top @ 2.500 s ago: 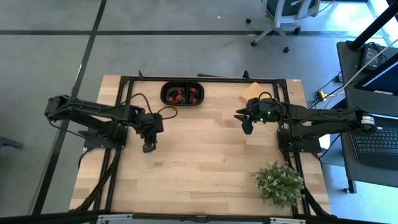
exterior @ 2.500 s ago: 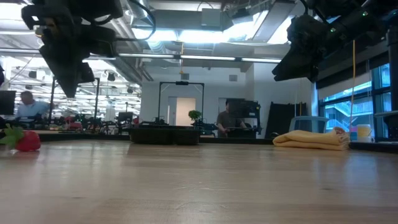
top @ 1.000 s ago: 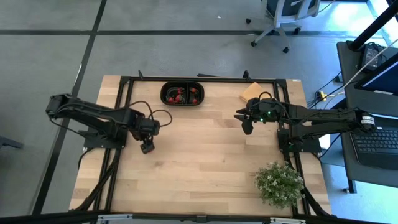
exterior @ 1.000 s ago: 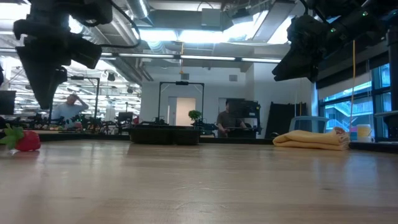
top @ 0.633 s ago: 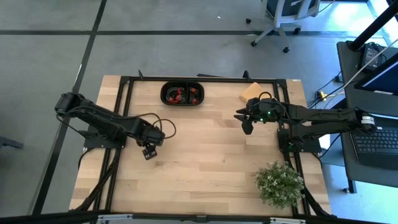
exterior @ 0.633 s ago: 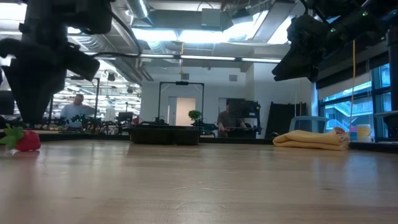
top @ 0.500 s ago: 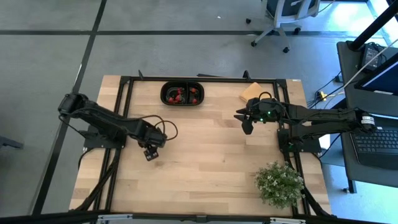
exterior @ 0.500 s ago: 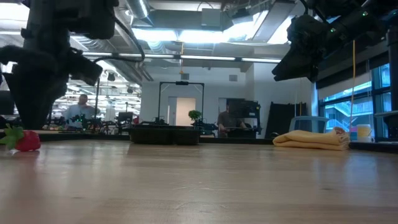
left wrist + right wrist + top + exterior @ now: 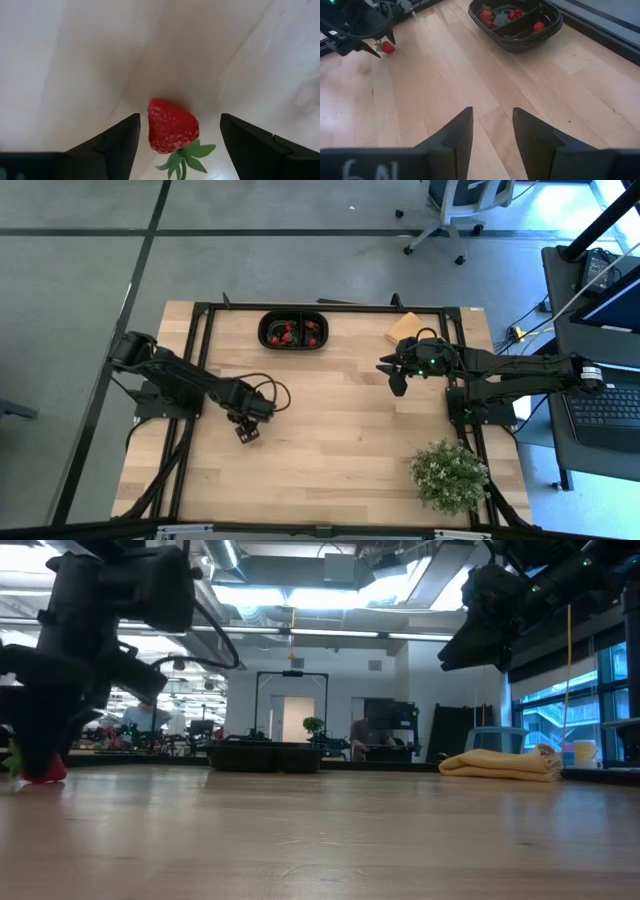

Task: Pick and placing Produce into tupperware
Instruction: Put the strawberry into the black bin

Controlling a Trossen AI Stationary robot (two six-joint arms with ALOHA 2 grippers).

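Note:
One piece of produce, a red strawberry with a green top, lies on the wooden table left of centre. My left gripper is over it, pointing down and open. Its fingers stand on either side of the berry with a gap on both sides. In the low view the gripper hides most of the strawberry. The black oval tupperware sits at the far edge and holds several red pieces. My right gripper hangs open and empty above the table's right part.
A tan pad lies at the far right, beside my right arm. A leafy potted plant stands at the near right. Bare wood stretches between the two arms. People show in the room beyond the table.
My left gripper has moved toward the table's near edge and a little to the right. It has come down over the strawberry, so its open fingers now stand on either side of it. The strawberry has stayed where it was.

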